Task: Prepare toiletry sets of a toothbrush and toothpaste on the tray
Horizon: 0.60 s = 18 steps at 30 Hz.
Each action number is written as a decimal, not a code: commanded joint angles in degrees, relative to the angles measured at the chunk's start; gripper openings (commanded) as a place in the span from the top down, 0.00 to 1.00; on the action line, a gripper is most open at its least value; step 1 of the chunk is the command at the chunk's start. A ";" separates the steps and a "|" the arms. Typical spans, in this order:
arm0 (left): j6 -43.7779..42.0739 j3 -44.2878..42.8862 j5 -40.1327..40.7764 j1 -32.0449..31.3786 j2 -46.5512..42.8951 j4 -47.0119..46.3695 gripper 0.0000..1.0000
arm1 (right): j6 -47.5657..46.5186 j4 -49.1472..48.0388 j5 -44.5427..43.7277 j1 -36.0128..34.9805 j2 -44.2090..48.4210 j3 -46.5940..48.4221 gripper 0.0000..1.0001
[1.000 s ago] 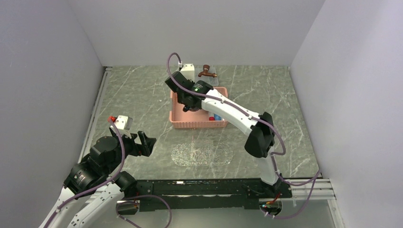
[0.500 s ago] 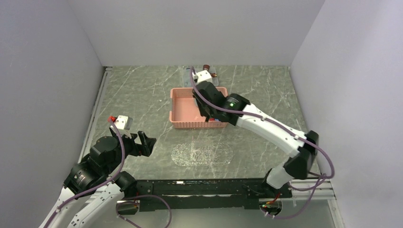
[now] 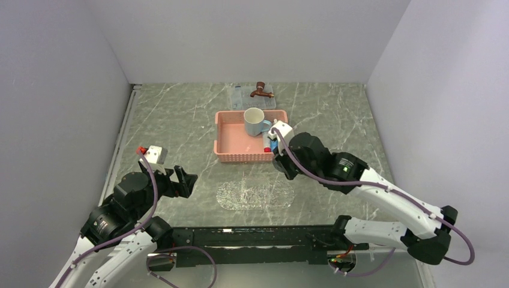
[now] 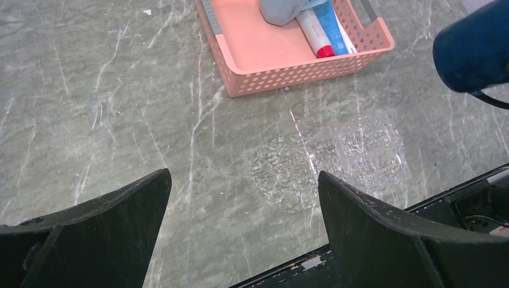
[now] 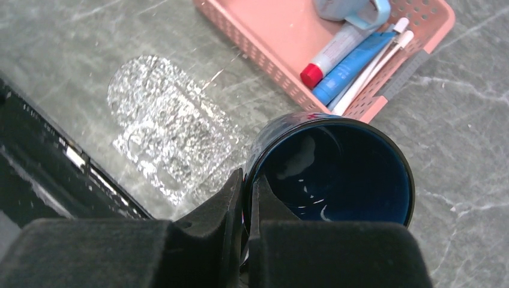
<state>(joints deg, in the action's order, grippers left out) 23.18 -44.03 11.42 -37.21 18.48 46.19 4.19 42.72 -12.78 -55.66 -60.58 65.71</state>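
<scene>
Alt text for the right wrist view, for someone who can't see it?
The right gripper pinches the rim of a dark blue mug over a marbled table. Beyond it, a pink basket holds a blue toothpaste tube, a red-capped white tube, white toothbrushes and a pale mug; a clear tray lies to the left.

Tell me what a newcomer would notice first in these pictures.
The dark blue mug stands out, pinched at its rim by the shut right tool beside the pink basket's near right corner. The basket holds a pale mug, a blue toothpaste tube and toothbrushes; a bumpy clear tray lies in front of it.
</scene>
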 commanded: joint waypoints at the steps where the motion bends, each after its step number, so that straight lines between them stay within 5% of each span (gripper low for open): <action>1: -0.57 -0.09 -0.63 0.24 -0.11 -1.71 0.01 | -8.83 -4.01 5.73 -0.45 4.92 -2.80 1.00; 18: -0.67 0.00 -0.81 0.29 -1.07 -1.78 0.01 | -22.08 0.31 16.22 -0.25 5.36 -12.98 1.00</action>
<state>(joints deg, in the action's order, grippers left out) 23.16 -44.03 11.38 -37.21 18.13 46.19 -13.54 45.12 1.74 -55.92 -57.41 53.56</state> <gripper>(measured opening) 0.991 0.073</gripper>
